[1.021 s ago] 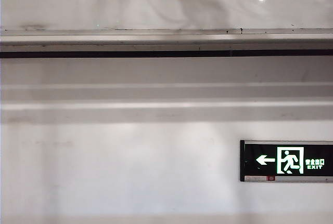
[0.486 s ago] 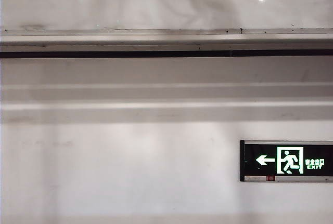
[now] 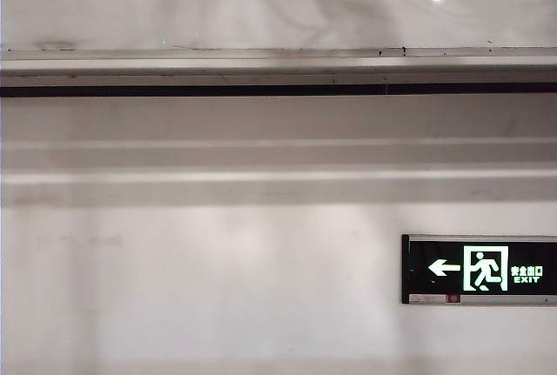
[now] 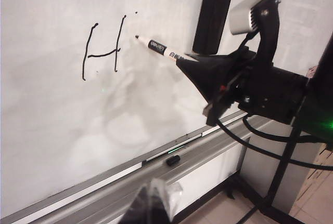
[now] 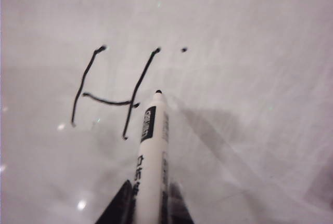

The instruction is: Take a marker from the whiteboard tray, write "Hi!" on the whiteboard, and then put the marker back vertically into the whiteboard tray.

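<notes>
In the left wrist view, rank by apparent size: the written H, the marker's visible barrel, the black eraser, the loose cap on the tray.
1. Black eraser
2. Written H
3. Marker barrel, partly hidden in the right tool
4. Cap on the whiteboard tray

Eraser and H look close.

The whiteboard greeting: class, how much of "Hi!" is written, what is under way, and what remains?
Done: the "H" and a dot stand on the whiteboard. In hand: the right gripper holds the marker, tip beside the H. Left: the i's stroke, the "!", and returning the marker to the whiteboard tray.
</notes>
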Controlling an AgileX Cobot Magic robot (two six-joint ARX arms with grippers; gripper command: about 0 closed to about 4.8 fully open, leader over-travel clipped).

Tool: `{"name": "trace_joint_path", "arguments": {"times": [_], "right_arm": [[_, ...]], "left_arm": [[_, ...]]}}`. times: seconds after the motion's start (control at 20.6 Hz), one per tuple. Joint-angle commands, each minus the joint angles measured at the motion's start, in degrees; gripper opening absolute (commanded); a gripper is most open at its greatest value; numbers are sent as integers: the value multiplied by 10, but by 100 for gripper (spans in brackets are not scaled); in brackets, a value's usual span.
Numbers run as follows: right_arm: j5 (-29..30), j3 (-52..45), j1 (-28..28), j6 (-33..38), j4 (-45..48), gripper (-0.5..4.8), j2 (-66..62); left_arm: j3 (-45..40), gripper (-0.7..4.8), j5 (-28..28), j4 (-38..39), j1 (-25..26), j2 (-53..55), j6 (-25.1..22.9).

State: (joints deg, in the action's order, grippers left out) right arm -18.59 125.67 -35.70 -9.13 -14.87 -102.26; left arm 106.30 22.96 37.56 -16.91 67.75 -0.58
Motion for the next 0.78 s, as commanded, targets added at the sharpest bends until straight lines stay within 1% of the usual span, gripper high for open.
{"name": "trace_joint_path", "arguments": {"times": [0.05, 0.44, 0.78], "right_arm": [[-22, 3, 2, -1, 8, -1, -3], [-27, 3, 8, -1, -2, -1, -12], [-27, 3, 9, 2, -64, -1, -17]], "left_arm": [[3, -6, 3, -3, 0, -2, -2], [3, -6, 3, -3, 0, -2, 0], [3, -6, 3, -3, 0, -2, 0]]}}
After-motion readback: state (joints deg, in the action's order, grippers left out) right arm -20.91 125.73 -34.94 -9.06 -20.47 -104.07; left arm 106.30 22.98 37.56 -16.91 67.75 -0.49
